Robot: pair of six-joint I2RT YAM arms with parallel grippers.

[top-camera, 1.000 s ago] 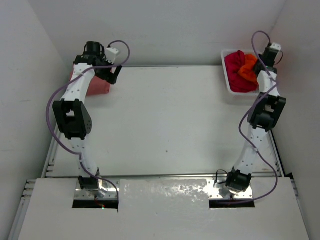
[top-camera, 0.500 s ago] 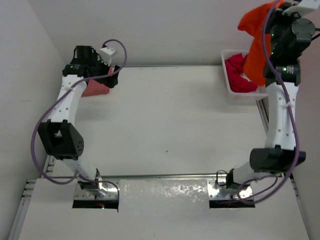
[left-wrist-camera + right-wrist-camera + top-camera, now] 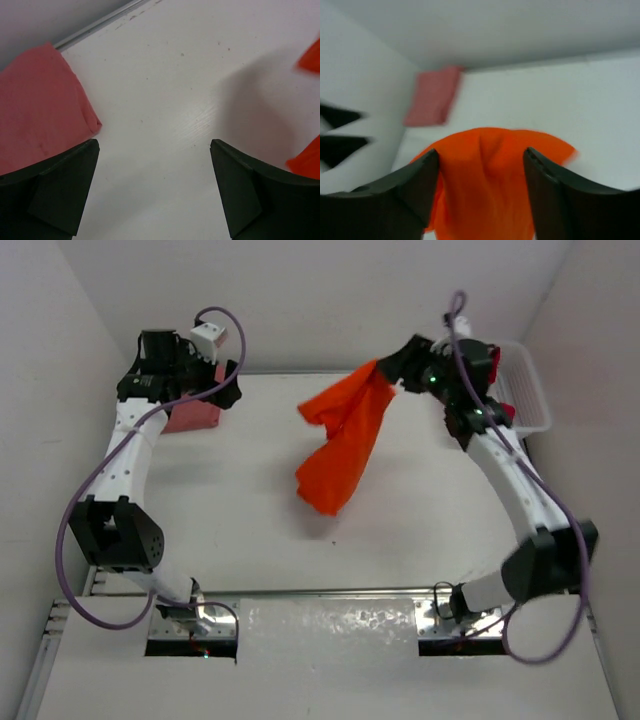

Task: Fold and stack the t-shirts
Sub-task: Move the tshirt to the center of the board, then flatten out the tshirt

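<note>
The bright orange t-shirt [image 3: 340,440] hangs crumpled in the air over the middle of the table, its top corner at my right gripper [image 3: 392,362]. In the right wrist view the orange cloth [image 3: 490,180] billows between and below the jaws of that gripper [image 3: 480,155], which stand wide apart. The salmon-pink t-shirt [image 3: 190,417] lies folded at the far left corner. My left gripper [image 3: 226,388] is open just right of it, nothing between its fingers [image 3: 154,145], pink cloth [image 3: 40,105] at its left. A bit of the crimson t-shirt [image 3: 505,410] shows in the basket.
The white mesh basket [image 3: 530,390] stands at the far right corner, partly behind my right arm. White walls close in the table at the back and both sides. A metal rail runs along the table's near edge [image 3: 320,592].
My right arm swung the orange t-shirt up from the basket and left over the table, and its jaws have parted. The left gripper shifted slightly beside the pink shirt.
</note>
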